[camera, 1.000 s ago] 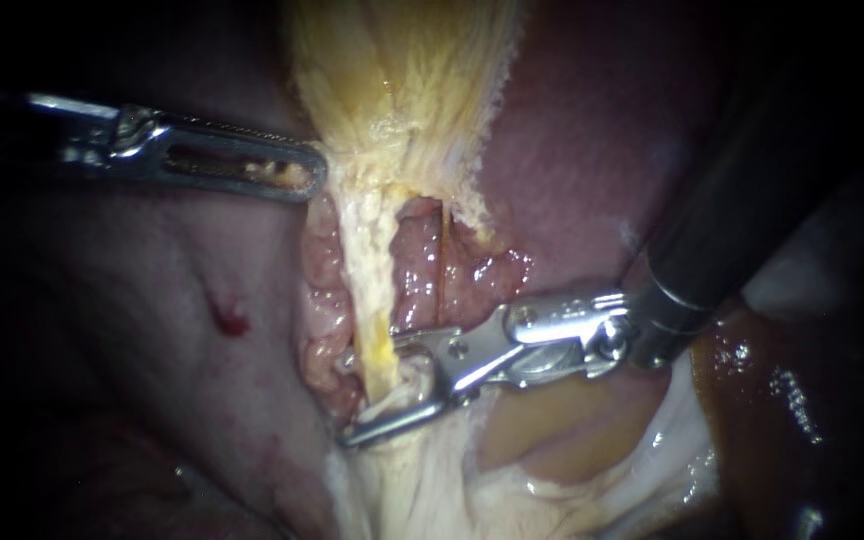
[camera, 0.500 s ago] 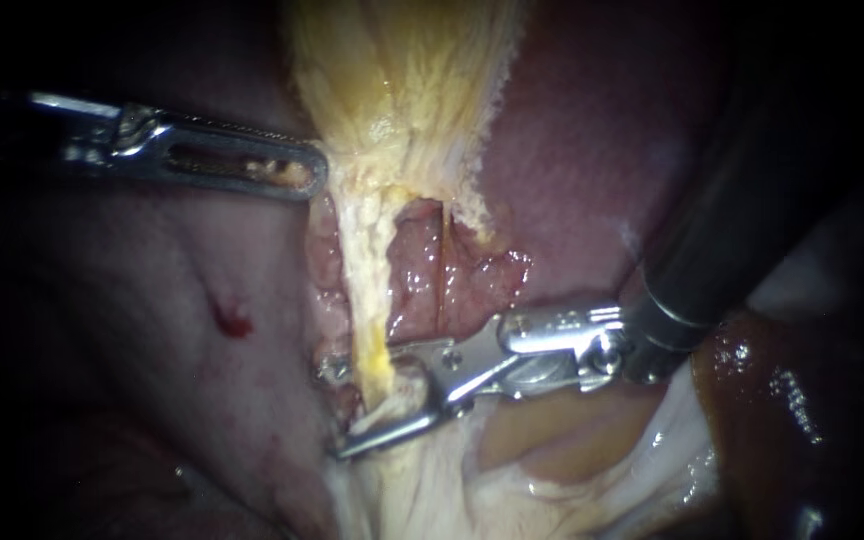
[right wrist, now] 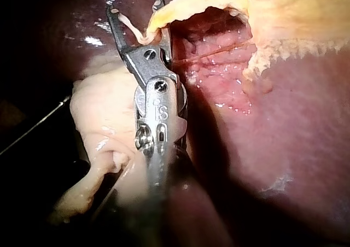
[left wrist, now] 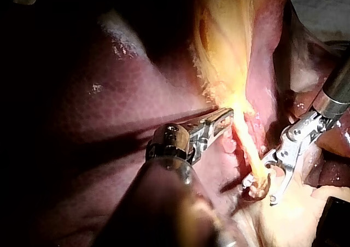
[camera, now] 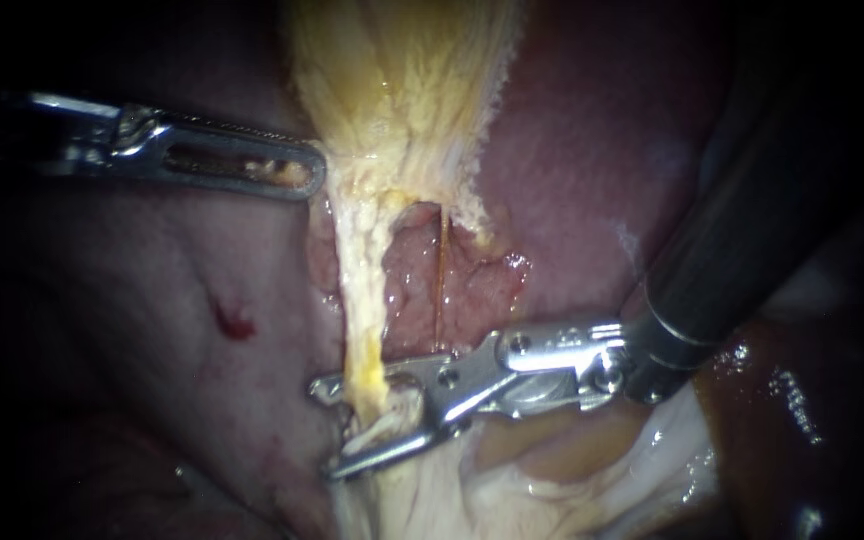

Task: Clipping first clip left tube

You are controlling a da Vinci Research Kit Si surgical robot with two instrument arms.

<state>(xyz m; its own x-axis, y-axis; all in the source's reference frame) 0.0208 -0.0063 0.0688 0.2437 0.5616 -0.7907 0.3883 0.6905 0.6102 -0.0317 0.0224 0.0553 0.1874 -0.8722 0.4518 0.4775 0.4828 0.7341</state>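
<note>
pale-yellow left tube (camera: pixel 362 300), strung from gallbladder (camera: pixel 402 80) down across liver (camera: pixel 572 150); right instrument (camera: pixel 330 428) jaws wide apart, straddling its lower end (nothing gripped yet). step, seemingly: positioning. next: close squarely across it, clear of thin tube (camera: pixel 439 280) alongside.

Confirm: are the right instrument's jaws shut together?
No, the right instrument's jaws stand apart with the pale tube passing between them.

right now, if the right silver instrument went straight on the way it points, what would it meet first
The pale yellow stringy tube, which lies between the open jaws of the right instrument; it would seat deeper in them. Past it, probably the dull pink tissue, depth unclear.
</note>
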